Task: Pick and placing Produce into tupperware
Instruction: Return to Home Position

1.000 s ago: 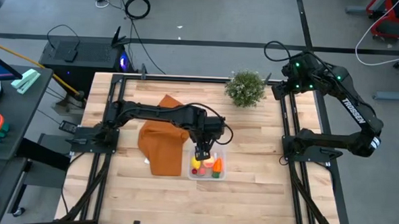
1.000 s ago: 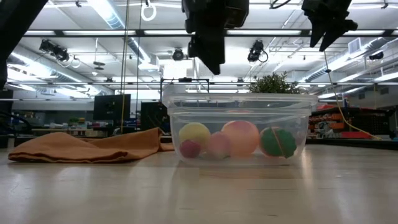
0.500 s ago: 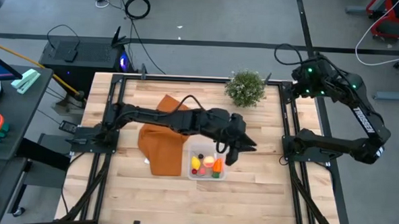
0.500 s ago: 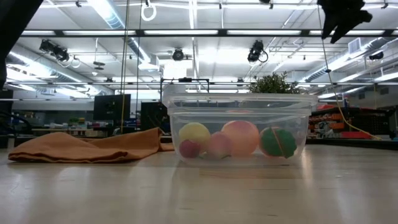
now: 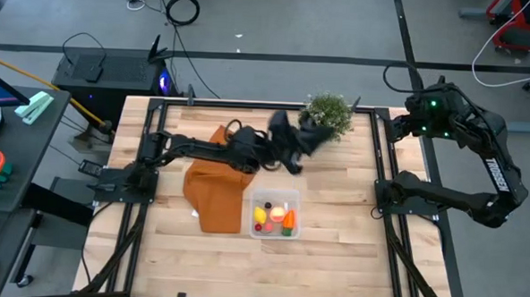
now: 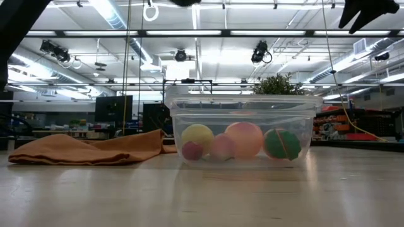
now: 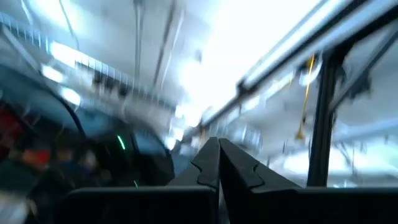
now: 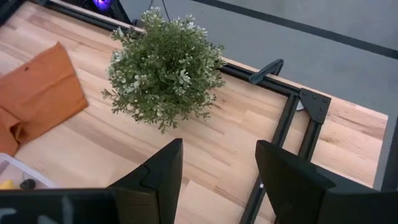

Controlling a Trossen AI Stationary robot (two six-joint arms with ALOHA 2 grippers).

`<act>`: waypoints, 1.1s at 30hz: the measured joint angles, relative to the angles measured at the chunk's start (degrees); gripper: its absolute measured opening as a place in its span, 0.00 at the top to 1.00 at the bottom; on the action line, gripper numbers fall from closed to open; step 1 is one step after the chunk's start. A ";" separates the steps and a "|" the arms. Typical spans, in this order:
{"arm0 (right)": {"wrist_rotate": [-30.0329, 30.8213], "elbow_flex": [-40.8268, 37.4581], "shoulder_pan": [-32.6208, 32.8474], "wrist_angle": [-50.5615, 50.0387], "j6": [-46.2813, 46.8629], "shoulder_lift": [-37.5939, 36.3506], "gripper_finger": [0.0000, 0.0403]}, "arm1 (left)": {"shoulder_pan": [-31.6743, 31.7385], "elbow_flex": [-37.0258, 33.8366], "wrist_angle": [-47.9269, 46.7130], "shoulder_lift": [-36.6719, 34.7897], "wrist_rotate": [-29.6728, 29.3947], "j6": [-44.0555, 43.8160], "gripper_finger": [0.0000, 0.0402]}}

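The clear tupperware point(image 5: 253, 230) stands on the table near the middle; it also shows in the low view point(image 6: 240, 101). The produce lies in it: a yellow lemon point(image 6: 197, 135), a red-yellow round fruit point(image 6: 244, 139), a small red-pink piece point(image 6: 193, 151), the carrot point(image 5: 289, 222) with its green top point(image 6: 281, 144), and a small dark piece point(image 5: 265, 208). My left gripper point(image 7: 219, 149) is shut and empty. It is raised and pointing up, beside the potted plant point(image 5: 308, 137). My right gripper point(image 8: 217, 167) is open and empty, high over the table's far right corner point(image 5: 409, 126).
A bushy green potted plant point(image 5: 327, 115) stands at the far edge, to the left of my right gripper point(image 8: 165, 68). An orange-brown cloth point(image 5: 214, 191) lies left of the tupperware. A black frame point(image 5: 385, 163) runs along the table's sides.
My left gripper has risen from just above the tupperware. It has swung toward the right edge and then toward the far edge near the plant, tipping upward. My right gripper has drawn back toward the table's right edge. The produce stays in the tupperware.
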 joint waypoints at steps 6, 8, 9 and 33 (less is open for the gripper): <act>0.04 0.00 0.02 -0.22 0.76 -0.12 0.57 | 2.82 -9.81 15.26 -0.08 -0.28 -0.88 0.98; 0.03 0.01 0.02 -0.24 0.79 0.01 0.57 | 2.98 -13.20 17.97 -0.28 -1.34 -0.87 0.98; 0.04 0.02 0.01 -0.24 0.85 0.14 0.57 | 2.92 -15.08 18.65 -0.74 -1.96 -0.76 0.98; 0.02 0.02 0.02 -0.09 2.58 0.56 0.57 | 7.24 -69.64 24.63 -32.18 -1.84 8.08 0.99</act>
